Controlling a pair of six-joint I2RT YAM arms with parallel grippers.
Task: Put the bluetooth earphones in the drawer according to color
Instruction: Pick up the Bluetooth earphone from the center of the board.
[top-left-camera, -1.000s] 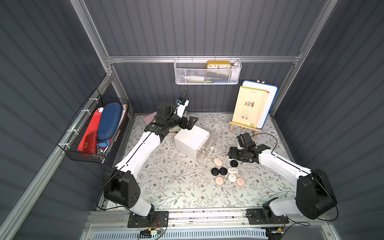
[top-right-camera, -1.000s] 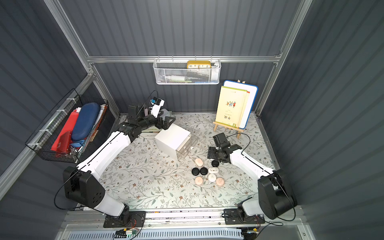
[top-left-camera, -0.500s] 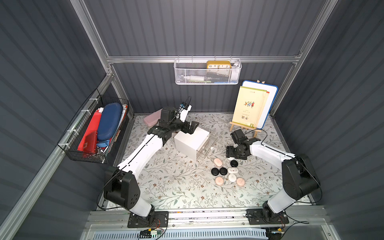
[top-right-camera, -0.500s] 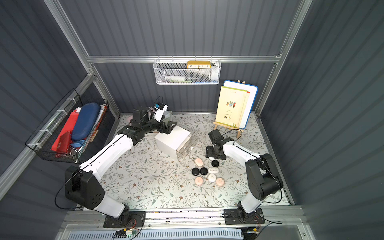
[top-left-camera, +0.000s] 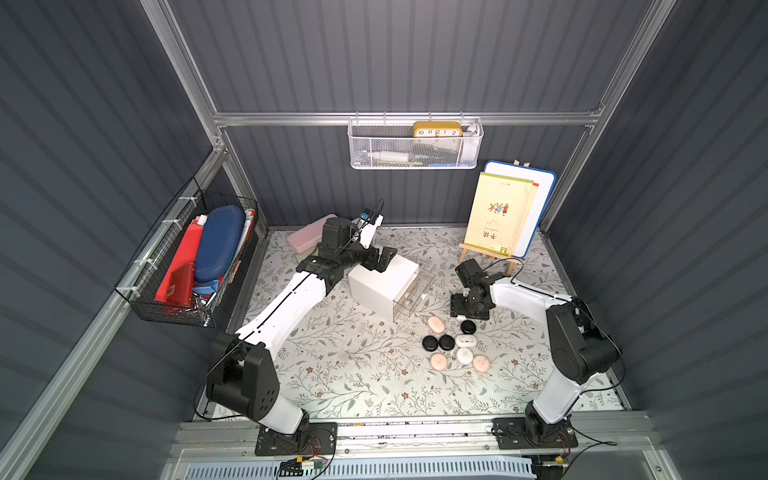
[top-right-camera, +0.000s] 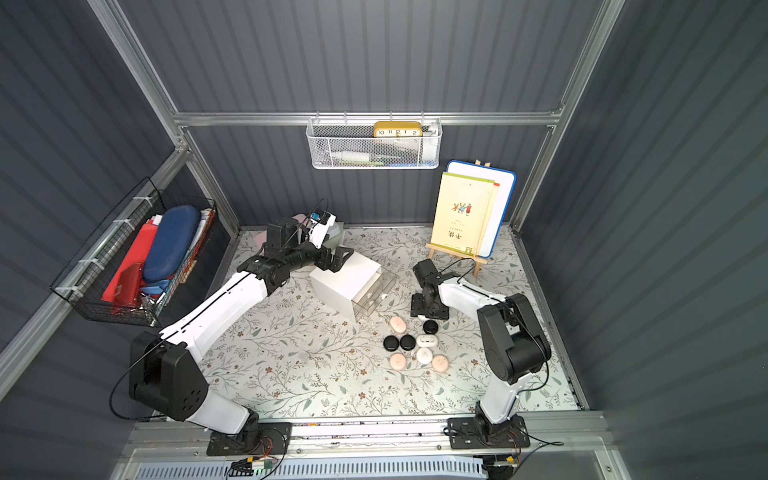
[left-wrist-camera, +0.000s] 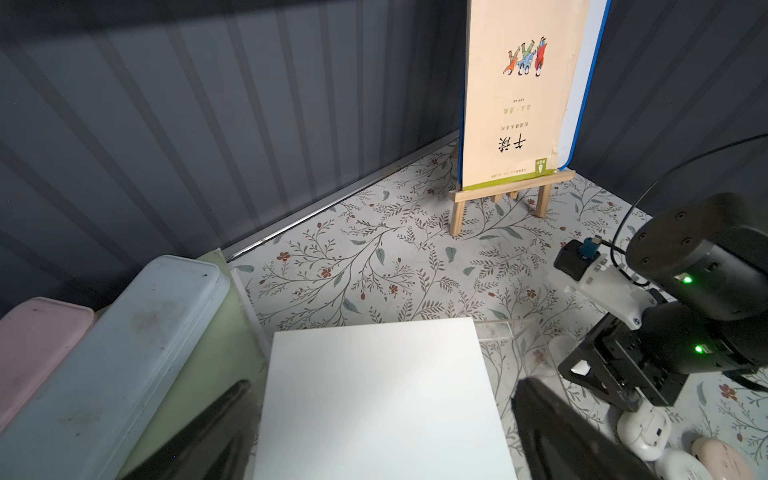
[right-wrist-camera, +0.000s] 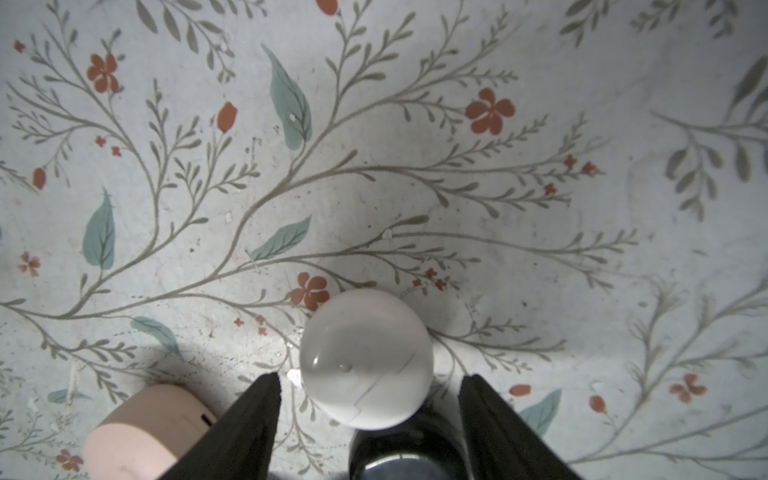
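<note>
A white earphone case (right-wrist-camera: 365, 361) lies on the floral mat (right-wrist-camera: 415, 166) inside the right gripper (right-wrist-camera: 370, 377), whose jaws stand apart with a gap on each side, gripping nothing. Only the right wrist view shows it whole. Eight more cases (top-left-camera: 466, 341), black, white and pink, cluster just beside, near the white cabinet (top-left-camera: 382, 278) with a clear drawer (top-left-camera: 422, 282) pulled out. The left gripper (left-wrist-camera: 382, 383) hovers above the cabinet's top, spread wide and empty. The yellow clock (top-left-camera: 437, 129) reads 10 11 12 1 2.

Black, white and pink earphones (top-left-camera: 465, 341) lie clustered beside the part-open drawer cabinet (top-left-camera: 390, 282)
</note>
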